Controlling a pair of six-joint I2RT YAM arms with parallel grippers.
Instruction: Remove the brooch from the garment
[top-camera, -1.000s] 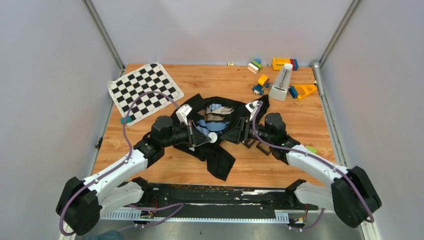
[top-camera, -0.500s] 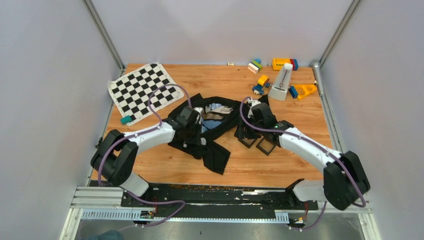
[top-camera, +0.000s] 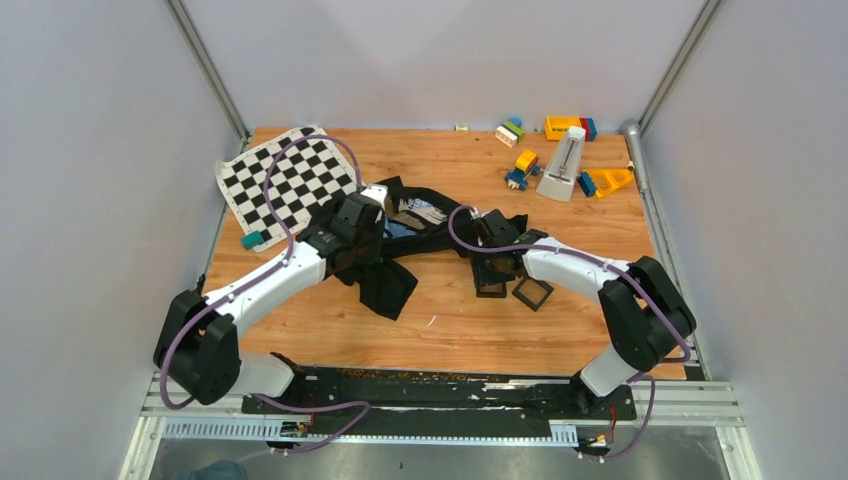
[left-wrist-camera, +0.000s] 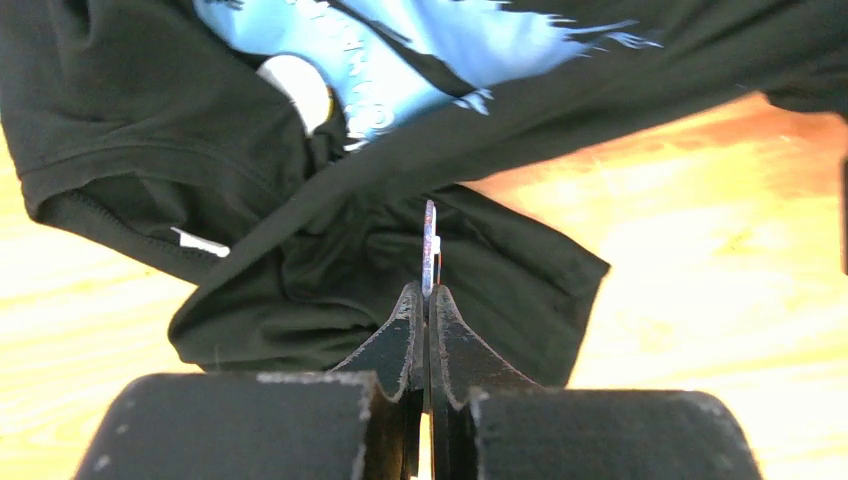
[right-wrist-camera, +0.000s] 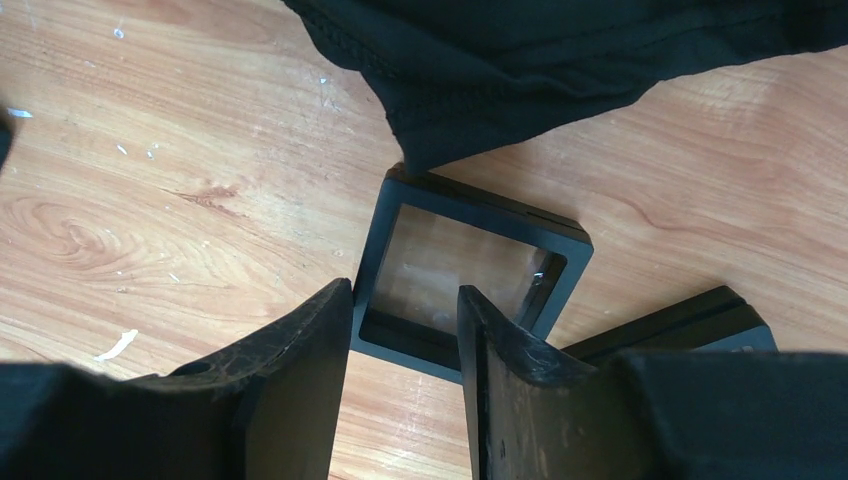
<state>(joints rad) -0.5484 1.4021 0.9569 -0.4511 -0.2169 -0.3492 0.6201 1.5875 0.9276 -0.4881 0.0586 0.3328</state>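
Over the wooden bench (top-camera: 500, 335), the left tool (left-wrist-camera: 428, 300) pinched the tiny brooch (left-wrist-camera: 429, 235) by its edge, in front of the soft black garment (left-wrist-camera: 130, 110). It looked light, stiff and slippery. The right tool (right-wrist-camera: 405, 320) hung open over a black tray (right-wrist-camera: 470, 212).

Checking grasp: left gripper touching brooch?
Touching. Left wrist view shows the left gripper shut on the brooch, a thin silvery piece standing edge-on between its fingertips.

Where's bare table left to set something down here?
Near strip of table in front of the garment and trays; far strip between mat and toys. Crowded: centre around the garment, and the far right corner.
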